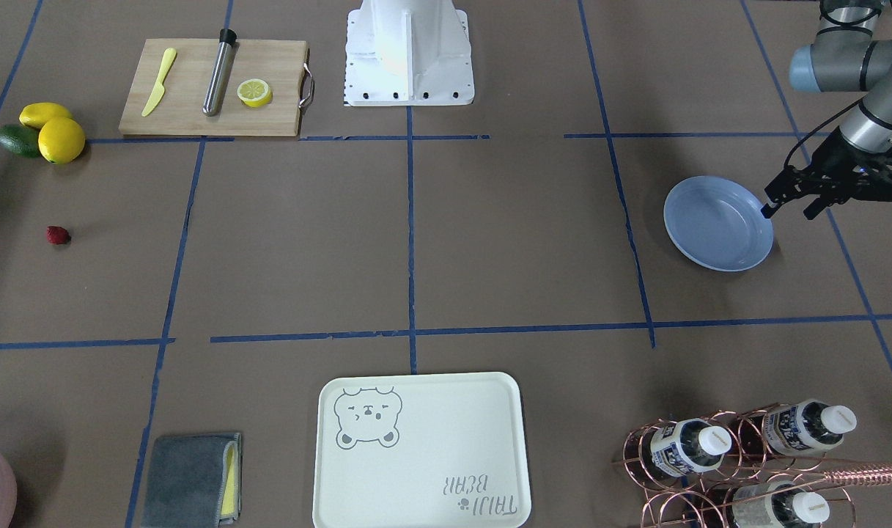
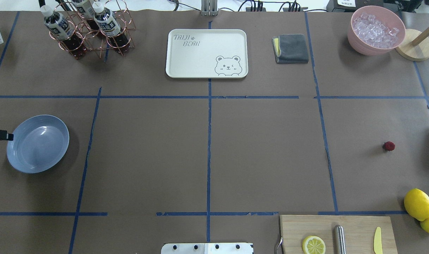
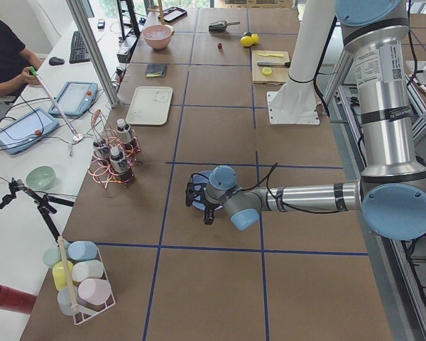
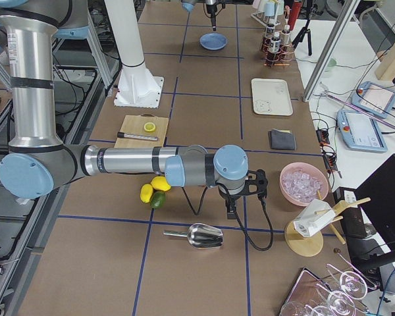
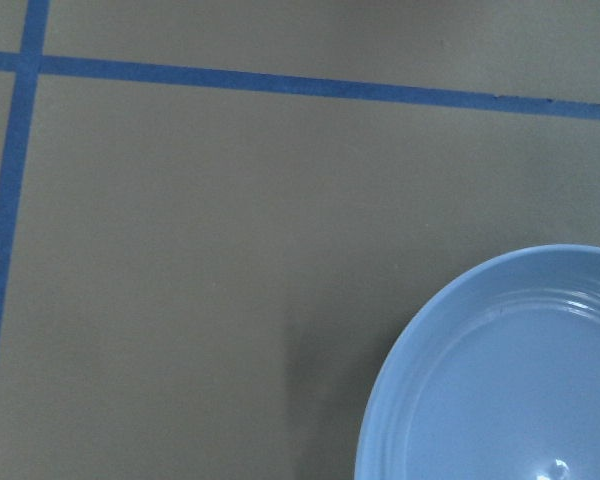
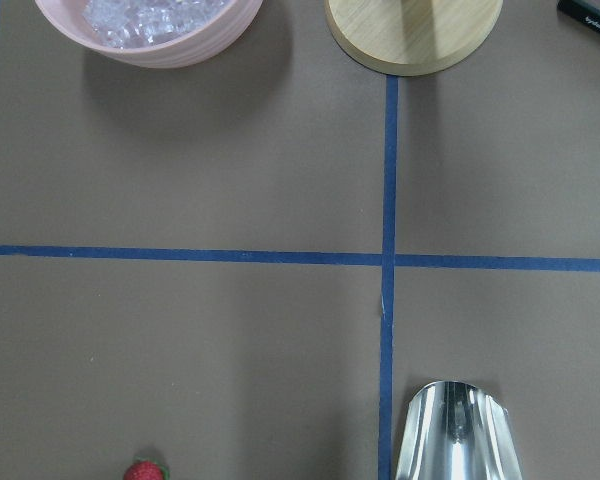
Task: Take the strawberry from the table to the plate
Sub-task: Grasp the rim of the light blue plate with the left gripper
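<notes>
The strawberry [image 1: 58, 235] [image 2: 389, 146] is a small dark-red berry lying alone on the brown-paper table [image 2: 263, 151], on the robot's right side. It also shows at the bottom edge of the right wrist view [image 6: 145, 470]. The light-blue plate [image 1: 717, 224] [image 2: 38, 143] [image 5: 510, 380] lies empty at the robot's far left. My left gripper [image 1: 789, 211] hovers open just outside the plate's rim, holding nothing. My right gripper [image 4: 234, 205] shows only in the exterior right view, above the table near the lemons. It is wide open.
Two lemons [image 1: 61, 139] and an avocado [image 1: 18, 141] lie near the strawberry. A cutting board [image 1: 212, 88] carries a lemon half, a knife and a steel cylinder. A bear tray [image 2: 206, 53], grey cloth [image 2: 291, 48], bottle rack [image 2: 85, 30], ice bowl [image 2: 376, 30] and metal scoop [image 6: 460, 435] are around.
</notes>
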Controlling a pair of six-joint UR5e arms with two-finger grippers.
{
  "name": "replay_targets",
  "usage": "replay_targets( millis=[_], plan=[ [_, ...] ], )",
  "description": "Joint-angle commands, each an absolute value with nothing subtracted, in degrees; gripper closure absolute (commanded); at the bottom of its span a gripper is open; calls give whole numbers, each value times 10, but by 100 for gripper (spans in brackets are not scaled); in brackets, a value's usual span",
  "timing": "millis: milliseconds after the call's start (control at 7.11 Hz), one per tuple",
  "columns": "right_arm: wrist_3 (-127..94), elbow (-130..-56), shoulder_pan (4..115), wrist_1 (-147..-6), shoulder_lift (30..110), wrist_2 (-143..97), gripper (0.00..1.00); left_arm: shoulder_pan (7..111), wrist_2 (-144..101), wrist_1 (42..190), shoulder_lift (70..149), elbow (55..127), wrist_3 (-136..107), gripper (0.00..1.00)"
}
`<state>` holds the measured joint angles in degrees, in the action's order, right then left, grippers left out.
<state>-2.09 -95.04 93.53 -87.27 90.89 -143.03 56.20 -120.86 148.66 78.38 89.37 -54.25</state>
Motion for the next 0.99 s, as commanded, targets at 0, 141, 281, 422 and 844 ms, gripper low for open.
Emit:
replay_targets(
  millis=[0,141,281,422,844],
  plan=[
    [-33,-951,935,-873,908,-1434,0,549,-1199,1487,792,886,-547,10],
    [-40,-952,934,-873,907,-1434,0,547,-1199,1487,796,878,-547,13],
    [-40,-953,933,-873,906,-1434,0,544,-1199,1487,798,876,-547,15],
    [-40,-953,933,-873,906,-1434,0,541,-1199,1487,800,870,-547,18],
    [-40,-953,933,-873,906,-1434,0,539,-1199,1490,802,866,-547,46]
  ],
)
